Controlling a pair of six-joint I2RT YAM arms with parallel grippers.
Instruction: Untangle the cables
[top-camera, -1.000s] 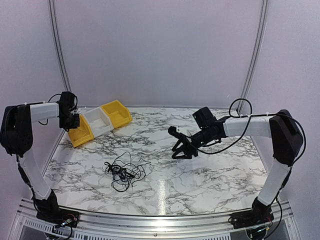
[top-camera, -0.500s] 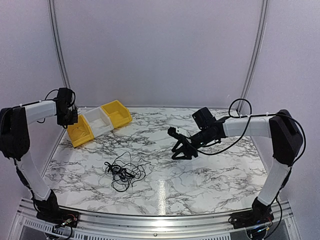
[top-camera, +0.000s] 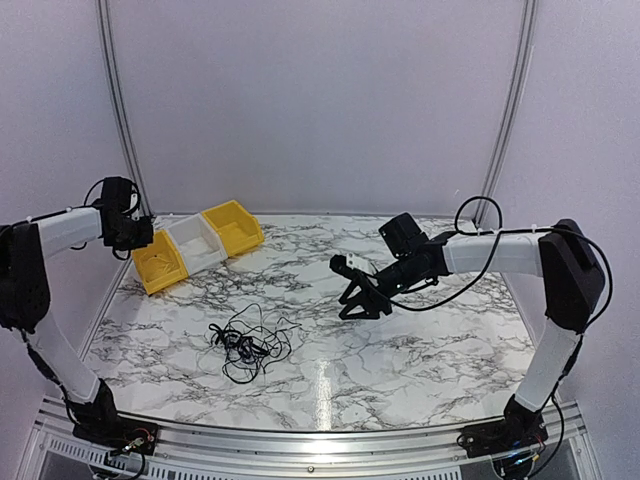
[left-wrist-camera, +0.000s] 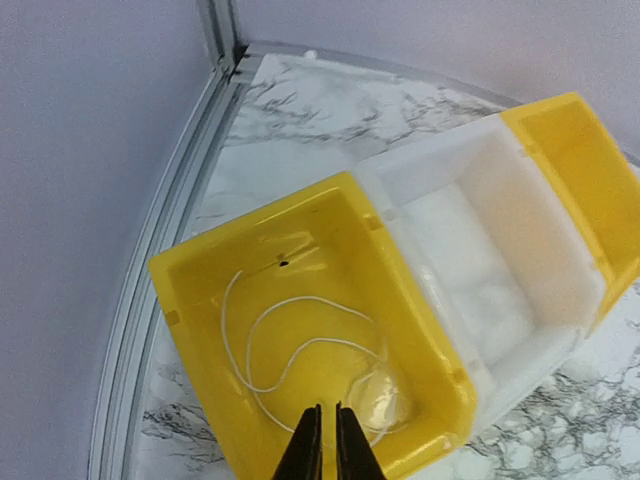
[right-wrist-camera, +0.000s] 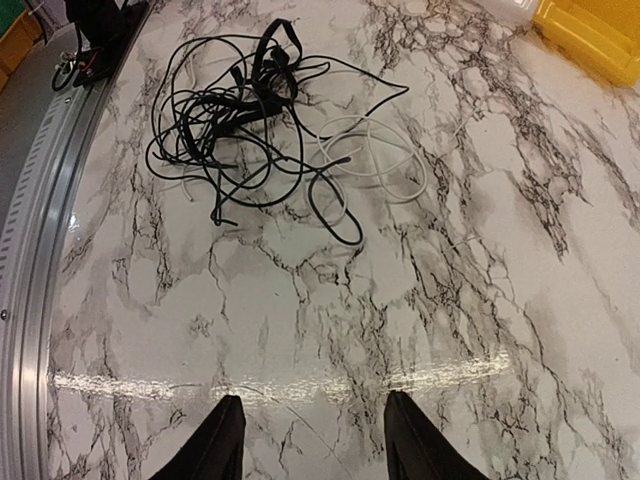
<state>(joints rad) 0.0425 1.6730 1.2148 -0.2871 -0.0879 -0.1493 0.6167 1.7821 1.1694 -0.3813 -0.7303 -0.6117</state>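
A loose tangle of thin black cables (top-camera: 247, 340) lies on the marble table, front left of centre. In the right wrist view the tangle (right-wrist-camera: 240, 110) fills the upper left, with a thin white cable (right-wrist-camera: 385, 160) looped at its right side. My right gripper (top-camera: 358, 296) is open and empty above the table's middle, right of the tangle; it also shows in its wrist view (right-wrist-camera: 318, 440). My left gripper (left-wrist-camera: 326, 445) is shut and empty above a yellow bin (left-wrist-camera: 200, 300) that holds a thin white cable (left-wrist-camera: 290, 340). In the top view that gripper (top-camera: 140, 240) hangs over the bin's left end.
A row of three bins stands at the back left: yellow (top-camera: 160, 265), white (top-camera: 195, 243), yellow (top-camera: 235, 226). In the left wrist view the white bin (left-wrist-camera: 480, 260) sits right of the near yellow one. The table's metal rail (right-wrist-camera: 30, 240) runs along the front edge.
My left arm has risen a little, still over the yellow bin. My right gripper has shifted slightly left toward the tangle. The cables have not moved.
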